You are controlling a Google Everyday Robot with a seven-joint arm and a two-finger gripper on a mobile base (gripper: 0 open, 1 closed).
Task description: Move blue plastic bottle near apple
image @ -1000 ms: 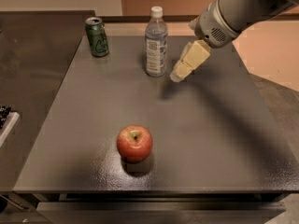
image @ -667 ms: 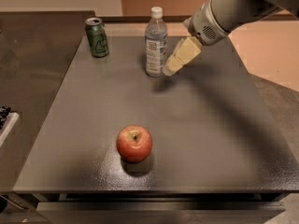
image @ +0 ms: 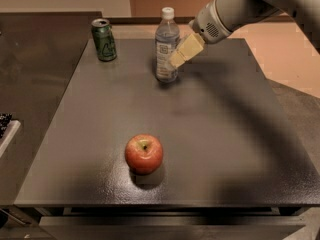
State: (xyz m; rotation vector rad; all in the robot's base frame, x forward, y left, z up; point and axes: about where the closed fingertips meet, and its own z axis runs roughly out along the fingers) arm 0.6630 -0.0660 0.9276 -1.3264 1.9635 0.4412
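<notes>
**My tool at the bottle, the apple well apart**

The dark bench (image: 225, 134) fills most of the camera view and carries three things. My arm (image: 235, 9) reaches in from the upper right corner, pale grey and angled down toward the far middle of the bench.

The blue plastic bottle (image: 164, 46) stands upright near the bench's far edge, about midway across. Its white cap is on and its label faces the camera.

My tool (image: 176, 60) is at the bottle's right side as the camera sees it, level with the label and overlapping the bottle's outline. I cannot tell how far the tool is open, or whether it has hold of the bottle or only lies against it.

A green can (image: 104, 39) stands upright in the far left corner of the bench, apart from the bottle.

The apple (image: 144, 154) sits toward the near edge, a little left of the middle, stem dimple up. It is well apart from the bottle, with bare bench between them.
</notes>
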